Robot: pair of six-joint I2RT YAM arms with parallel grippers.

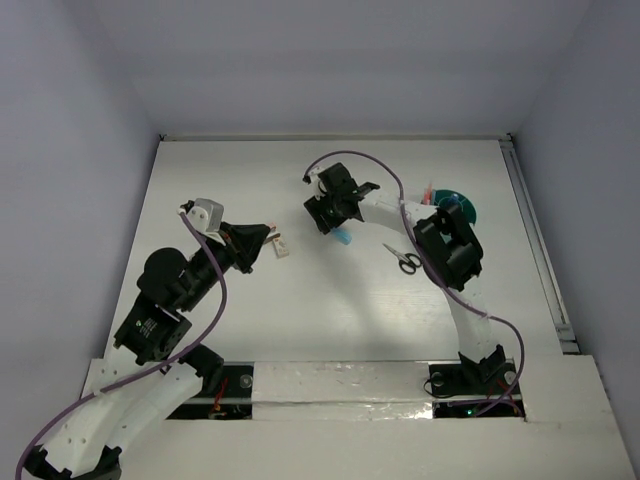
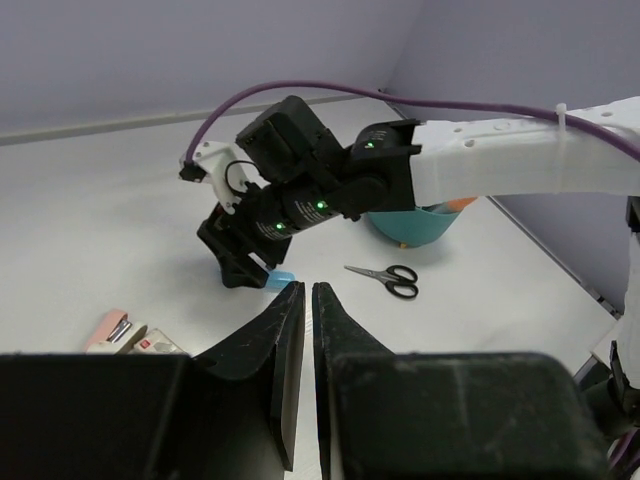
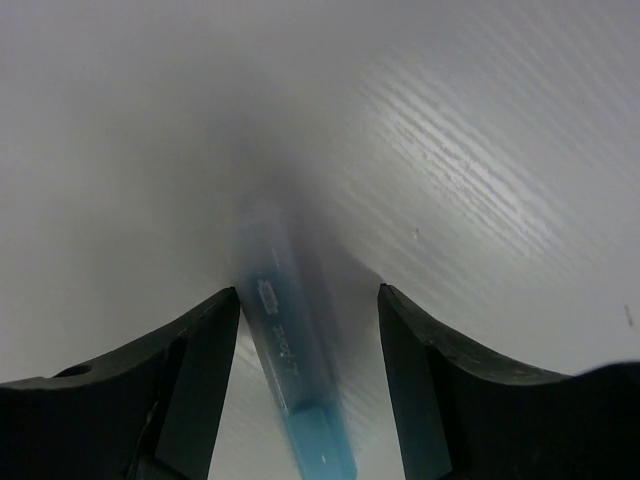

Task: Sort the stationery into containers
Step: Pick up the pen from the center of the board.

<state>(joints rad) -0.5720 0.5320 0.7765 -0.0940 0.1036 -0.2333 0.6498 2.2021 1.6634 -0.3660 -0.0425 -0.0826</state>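
Note:
A blue-capped clear pen (image 3: 285, 340) lies on the white table between the spread fingers of my right gripper (image 3: 308, 295), closer to the left finger; the jaws stand open around it. From above, the right gripper (image 1: 328, 218) points down at the pen (image 1: 343, 239). Black-handled scissors (image 1: 403, 260) lie to its right. The teal cup (image 1: 462, 212) holds a pink pen (image 1: 430, 190); an orange marker (image 2: 460, 204) shows in it too. My left gripper (image 2: 301, 288) hovers shut and empty, near a small pink stapler and a small patterned block.
The right arm (image 2: 520, 165) stretches across in front of the cup (image 2: 410, 228). The scissors (image 2: 385, 277) lie between the cup and my left fingers. A rail (image 1: 535, 240) runs along the table's right edge, with grey walls behind and beside.

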